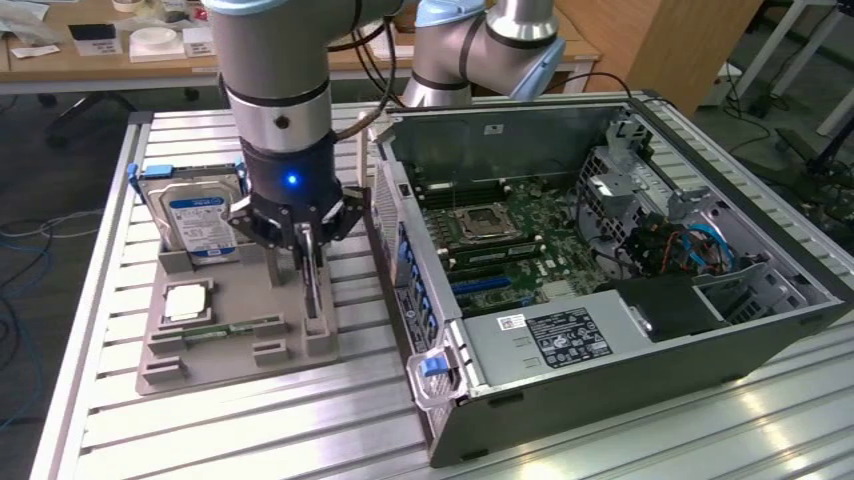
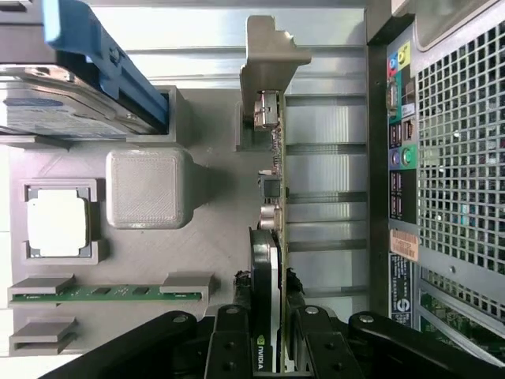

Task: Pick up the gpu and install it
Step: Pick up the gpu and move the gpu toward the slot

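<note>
**Risk:** I judged that the gpu could bind on lifting. It stood on edge in a narrow slot of the grey fixture tray, and an off-vertical pull would wedge it against the slot walls. The grip took only the thin upper edge, so a quick swing might let the card pivot between the pads. The open computer case stood just beside the tray, and the silver end bracket could catch its rear panel.

**State:** The gripper sat at left-centre of the exterior view, with its jaws clamped on the card.

**Appearance:** The card was a thin dark board seen edge-on, with a black cooler face and small components along it. The bracket was at the end away from the jaws.
</note>
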### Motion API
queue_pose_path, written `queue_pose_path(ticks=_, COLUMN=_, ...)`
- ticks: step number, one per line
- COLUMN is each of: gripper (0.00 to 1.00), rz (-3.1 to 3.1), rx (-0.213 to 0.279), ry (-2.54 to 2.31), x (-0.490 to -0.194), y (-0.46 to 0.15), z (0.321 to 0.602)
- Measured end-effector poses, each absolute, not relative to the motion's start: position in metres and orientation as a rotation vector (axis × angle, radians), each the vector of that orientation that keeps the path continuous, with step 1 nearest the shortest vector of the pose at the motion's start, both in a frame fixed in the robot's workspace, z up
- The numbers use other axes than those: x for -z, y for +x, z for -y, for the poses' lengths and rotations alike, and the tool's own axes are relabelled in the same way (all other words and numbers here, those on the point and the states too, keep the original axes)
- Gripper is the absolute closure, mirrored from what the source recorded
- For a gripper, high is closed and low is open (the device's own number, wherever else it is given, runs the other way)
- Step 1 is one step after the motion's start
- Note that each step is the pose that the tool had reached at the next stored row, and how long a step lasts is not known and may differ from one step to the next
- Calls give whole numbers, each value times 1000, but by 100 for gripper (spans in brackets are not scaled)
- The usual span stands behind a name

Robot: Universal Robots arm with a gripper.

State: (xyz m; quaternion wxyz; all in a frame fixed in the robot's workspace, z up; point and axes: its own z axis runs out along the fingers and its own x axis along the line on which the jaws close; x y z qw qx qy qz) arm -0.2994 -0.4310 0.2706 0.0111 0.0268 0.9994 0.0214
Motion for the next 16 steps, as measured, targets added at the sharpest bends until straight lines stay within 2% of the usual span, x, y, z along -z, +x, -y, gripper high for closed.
queue_pose_path(ticks=16, gripper=73, rz=-3118, rx=-67, ry=84, x=-322, y=-299, z=431)
